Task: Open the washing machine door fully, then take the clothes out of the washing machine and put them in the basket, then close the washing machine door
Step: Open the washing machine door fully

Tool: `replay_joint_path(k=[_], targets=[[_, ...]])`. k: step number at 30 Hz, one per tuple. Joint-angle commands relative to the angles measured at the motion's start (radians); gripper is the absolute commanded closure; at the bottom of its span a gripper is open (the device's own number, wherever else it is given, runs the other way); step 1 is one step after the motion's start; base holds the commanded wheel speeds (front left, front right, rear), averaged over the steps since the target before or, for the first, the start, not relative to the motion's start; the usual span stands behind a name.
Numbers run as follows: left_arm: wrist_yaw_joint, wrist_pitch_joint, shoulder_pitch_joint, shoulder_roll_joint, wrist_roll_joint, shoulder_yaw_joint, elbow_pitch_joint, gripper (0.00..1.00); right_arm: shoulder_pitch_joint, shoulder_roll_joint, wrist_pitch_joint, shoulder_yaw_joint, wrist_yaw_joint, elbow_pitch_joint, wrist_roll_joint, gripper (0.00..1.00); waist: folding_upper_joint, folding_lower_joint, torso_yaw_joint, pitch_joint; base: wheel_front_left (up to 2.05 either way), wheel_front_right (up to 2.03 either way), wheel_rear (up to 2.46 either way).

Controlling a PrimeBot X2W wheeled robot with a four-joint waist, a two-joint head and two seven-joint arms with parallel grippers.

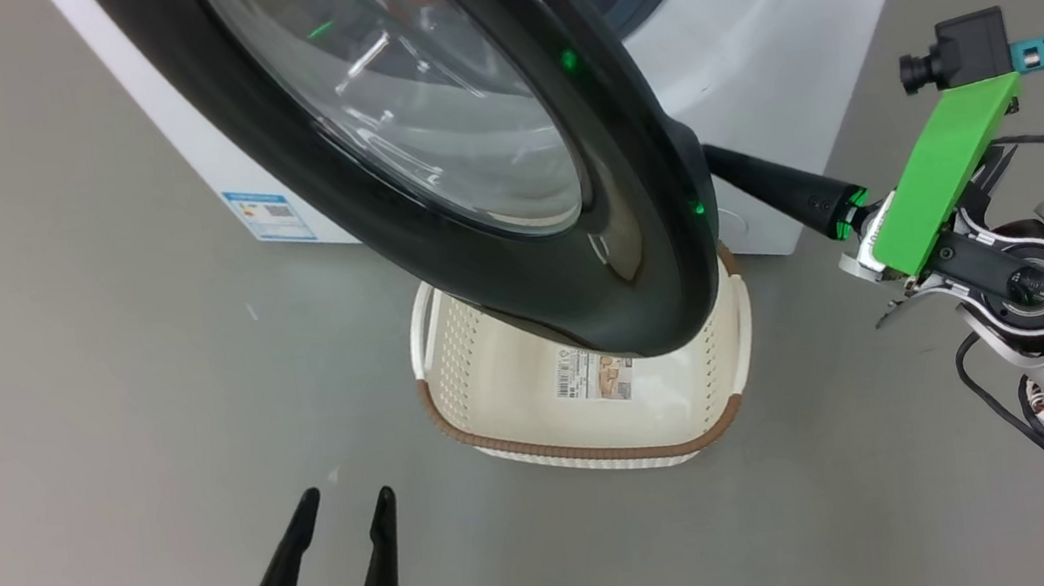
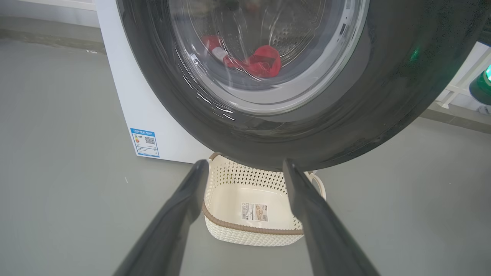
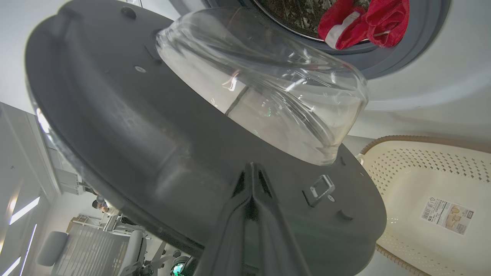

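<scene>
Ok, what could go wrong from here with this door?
The right gripper, jaws shut, only presses on the smooth inside of the door, so it could slide off, perhaps into the glass bowl. The door hangs over the basket; its lower rim might clip it while swinging. The clothes lie on the gasket and might drop to the floor.

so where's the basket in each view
head view: basket lower centre, partly under the door
left wrist view: basket bottom centre, below the door
right wrist view: basket lower right, right of the door
shared landmark: the door's black rim
</scene>
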Motion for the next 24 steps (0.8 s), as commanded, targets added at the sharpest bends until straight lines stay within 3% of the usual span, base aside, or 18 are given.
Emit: replay_joint_path(k=[1, 24], targets=[[-0.005, -0.012, -0.025, 0.005, -0.004, 0.03, -0.019, 0.0, -0.015, 0.008, 0.034, 0.006, 0.004, -0.012, 0.01, 1.0, -0.0001, 0.0, 0.012, 0.003, 0.0, 0.0, 0.0], [-0.005, -0.012, 0.021, -0.017, 0.0, 0.038, -0.023, 0.0, 0.09, 0.068, 0.152, -0.005, 0.004, -0.039, -0.009, 1.0, -0.0001, 0.0, 0.128, -0.07, 0.0, 0.0, 0.0]])
